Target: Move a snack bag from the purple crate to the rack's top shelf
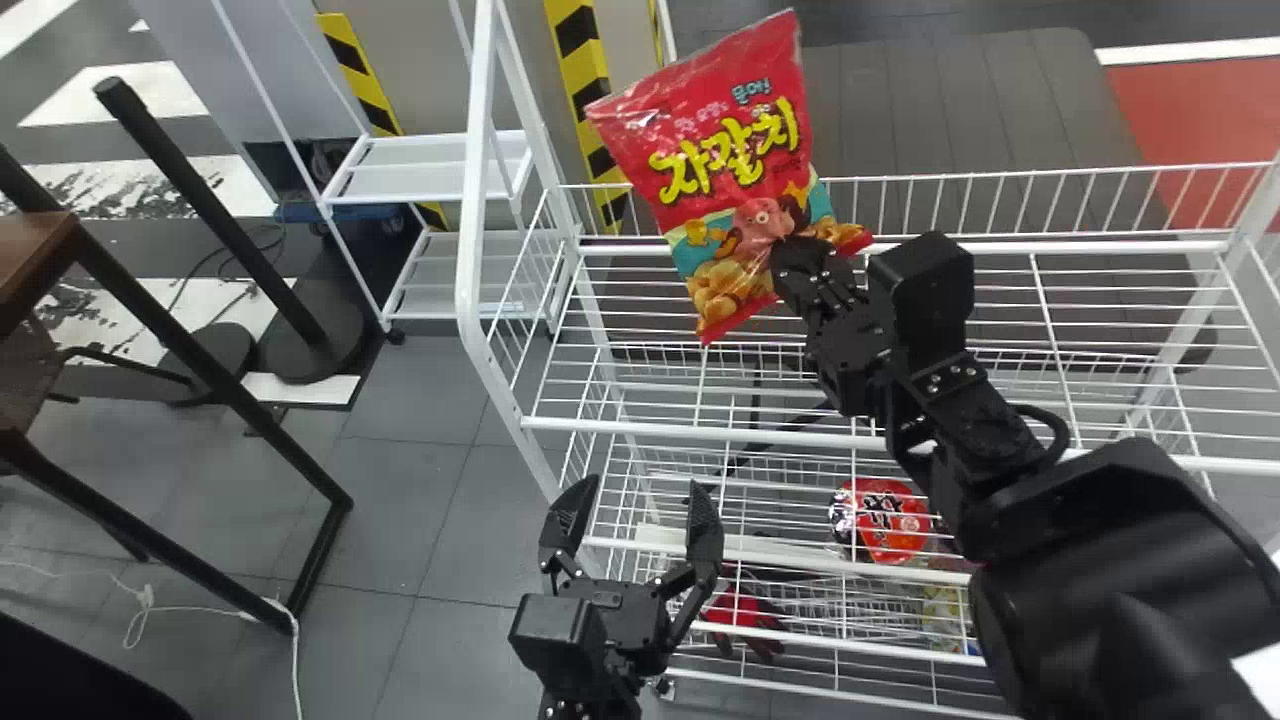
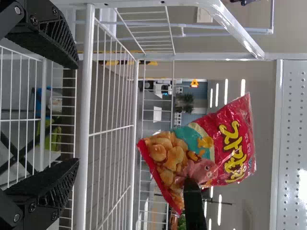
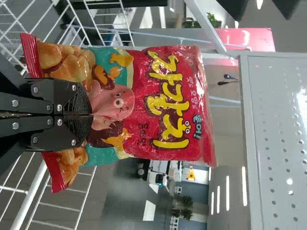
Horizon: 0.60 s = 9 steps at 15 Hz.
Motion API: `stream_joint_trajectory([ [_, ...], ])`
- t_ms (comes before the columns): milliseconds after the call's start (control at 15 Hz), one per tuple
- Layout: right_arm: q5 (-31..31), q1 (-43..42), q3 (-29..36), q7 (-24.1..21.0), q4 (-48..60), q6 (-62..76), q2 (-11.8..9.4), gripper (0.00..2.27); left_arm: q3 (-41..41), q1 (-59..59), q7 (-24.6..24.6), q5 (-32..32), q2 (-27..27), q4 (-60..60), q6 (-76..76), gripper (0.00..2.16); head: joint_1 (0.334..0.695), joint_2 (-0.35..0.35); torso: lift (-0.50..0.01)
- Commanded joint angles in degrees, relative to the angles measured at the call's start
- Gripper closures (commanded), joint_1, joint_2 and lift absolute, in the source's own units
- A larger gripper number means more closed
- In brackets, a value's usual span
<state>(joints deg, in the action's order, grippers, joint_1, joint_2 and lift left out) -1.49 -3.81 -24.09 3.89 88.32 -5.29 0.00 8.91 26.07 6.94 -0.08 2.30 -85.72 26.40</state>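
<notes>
Snack bag [image 1: 735, 150], red plastic pillow, is pinched low by black two-fingered right claw [image 3: 91, 115], long axis near-upright above white wire shelf [image 1: 640, 428].

Left of the left jaws stood a brown-topped table [image 1: 35, 250] on dark legs, with a white cord [image 1: 296, 660] along the floor. Beyond those jaws and to their left were a black post [image 1: 215, 210] and a small white shelf unit [image 1: 430, 168]. A red round package [image 1: 890, 525] lay below the right jaws; a dark grey ribbed surface [image 1: 960, 110] stretched beyond them.
</notes>
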Motion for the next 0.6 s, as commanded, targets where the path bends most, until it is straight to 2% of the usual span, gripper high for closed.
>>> stream_joint_trajectory([
  [0,3.69,-2.61,-0.25,-0.72,-6.14,5.50,0.05,1.78,-0.12,-1.03,-0.08,0.34,0.24,1.61,0.18,0.14,0.695,0.231,0.000],
  [533,14.94,-4.63,-1.31,0.77,-14.23,9.72,0.05,1.78,-0.74,-1.38,-0.70,1.13,0.33,3.10,2.81,0.14,0.695,0.238,0.000],
])
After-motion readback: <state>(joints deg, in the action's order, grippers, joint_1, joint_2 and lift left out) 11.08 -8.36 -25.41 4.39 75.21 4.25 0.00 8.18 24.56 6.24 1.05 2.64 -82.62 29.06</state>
